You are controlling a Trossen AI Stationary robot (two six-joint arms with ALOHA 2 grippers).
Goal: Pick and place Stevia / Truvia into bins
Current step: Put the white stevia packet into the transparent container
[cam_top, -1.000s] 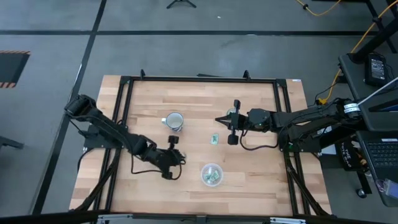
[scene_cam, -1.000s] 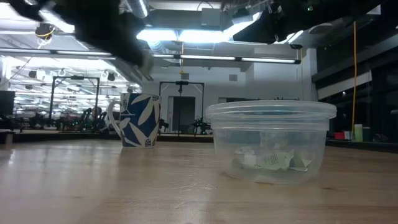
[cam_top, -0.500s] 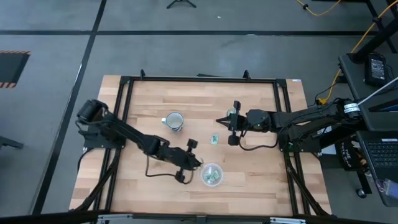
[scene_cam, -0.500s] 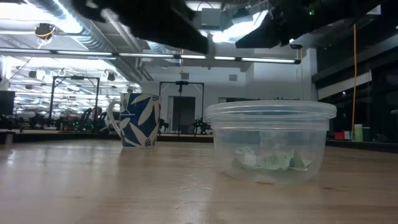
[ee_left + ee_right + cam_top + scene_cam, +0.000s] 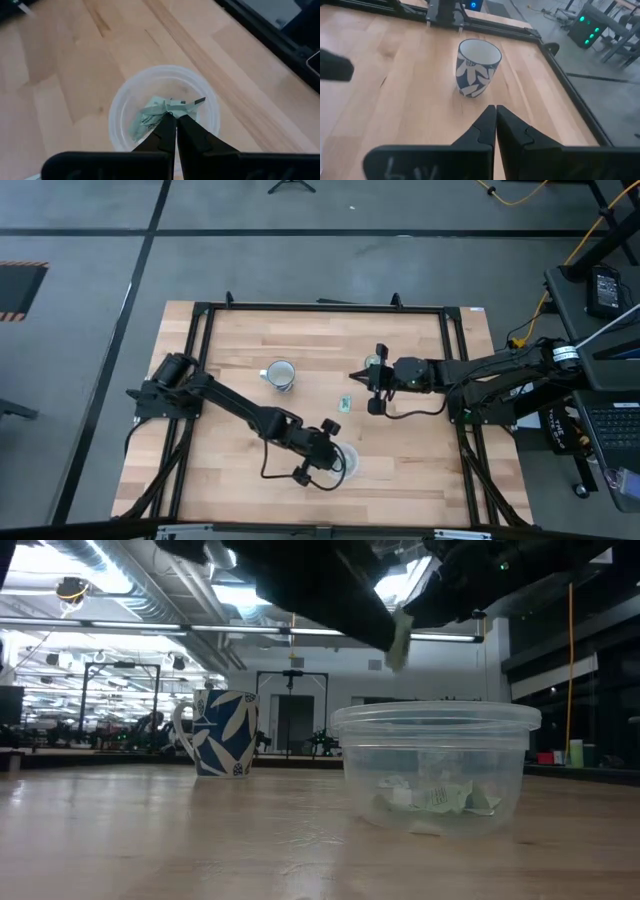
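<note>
A wide clear plastic container [image 5: 435, 765] stands on the wooden table near its front edge, with several green-and-white sachets [image 5: 430, 798] lying on its bottom. My left gripper [image 5: 338, 456] hangs over the container [image 5: 120, 107], shut on one more sachet [image 5: 400, 638]. Another sachet [image 5: 346, 402] lies flat on the table between the container and my right gripper [image 5: 352, 374]. That gripper hovers shut with nothing in it near the table's middle, pointing at a blue-and-white mug [image 5: 477, 67]. My left gripper pinches a sachet by one edge [image 5: 171, 107] between its two fingertips. The fingers slant down from the table's left side. The sachet sticks out past the tips and hangs clear above the container's rim [image 5: 435, 718], not touching it.
The blue-and-white mug [image 5: 280, 374] stands upright left of the table's middle. A black metal frame [image 5: 320, 308] runs around the tabletop. Bare wood lies along the near edge and at the far left.
My left gripper has swept toward the table's right edge, staying shut on its sachet, and has come from bare wood left of the container to a place over the container. Its wrist has rolled on the way. The container and mug have not moved.
</note>
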